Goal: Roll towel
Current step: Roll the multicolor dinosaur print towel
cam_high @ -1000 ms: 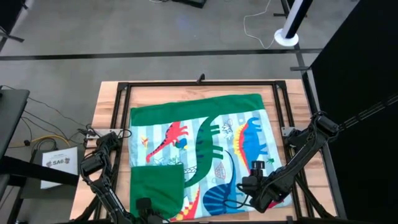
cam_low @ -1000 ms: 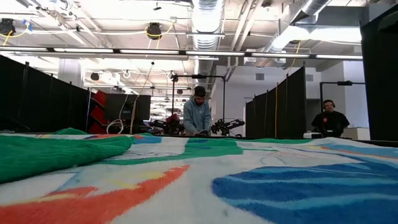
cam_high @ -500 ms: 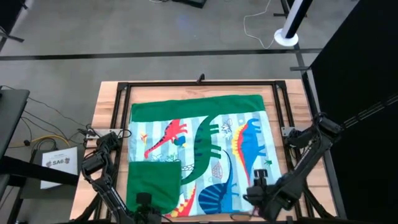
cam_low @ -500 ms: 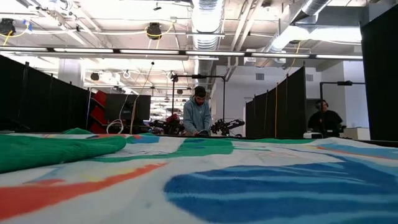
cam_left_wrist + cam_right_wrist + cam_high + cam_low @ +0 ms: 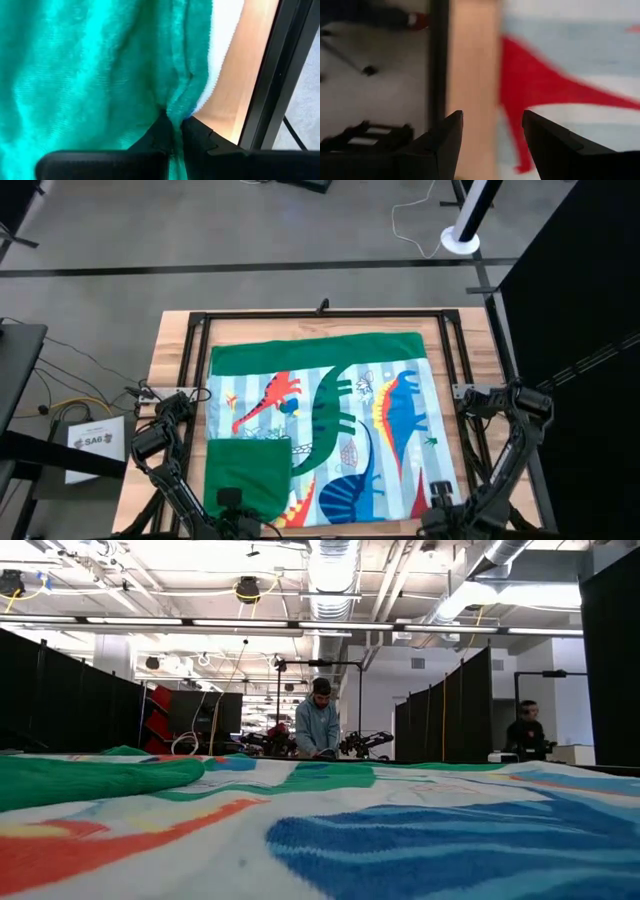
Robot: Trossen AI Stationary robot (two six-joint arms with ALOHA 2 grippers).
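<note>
The towel (image 5: 330, 420) lies spread flat on the table, print side up. Its near-left corner is folded over onto it as a plain green flap (image 5: 247, 475). In the low view the towel (image 5: 400, 840) fills the foreground. My left gripper (image 5: 232, 508) sits at the flap's near edge and is shut on it (image 5: 172, 137). My right gripper (image 5: 440, 500) stands open at the towel's near-right corner. In its wrist view the fingers (image 5: 490, 135) straddle the bare wood beside the towel's red-printed edge (image 5: 530, 85) with nothing between them. My left gripper pinches a bunched edge of the green flap (image 5: 176, 107) between its two fingers, close to the table's near edge. The cloth puckers into a crease where the fingers meet. The flap lies slack on the towel beneath it.
A black metal frame (image 5: 320, 315) runs around the table top, with bare wood (image 5: 175, 350) showing outside it. A white label box (image 5: 95, 440) sits off the table's left side. People stand in the room beyond (image 5: 318, 725).
My right gripper has gone from on top of the towel's near-right part toward the table's near edge, ending at the towel's near-right corner. The green flap has shifted slightly toward the left.
</note>
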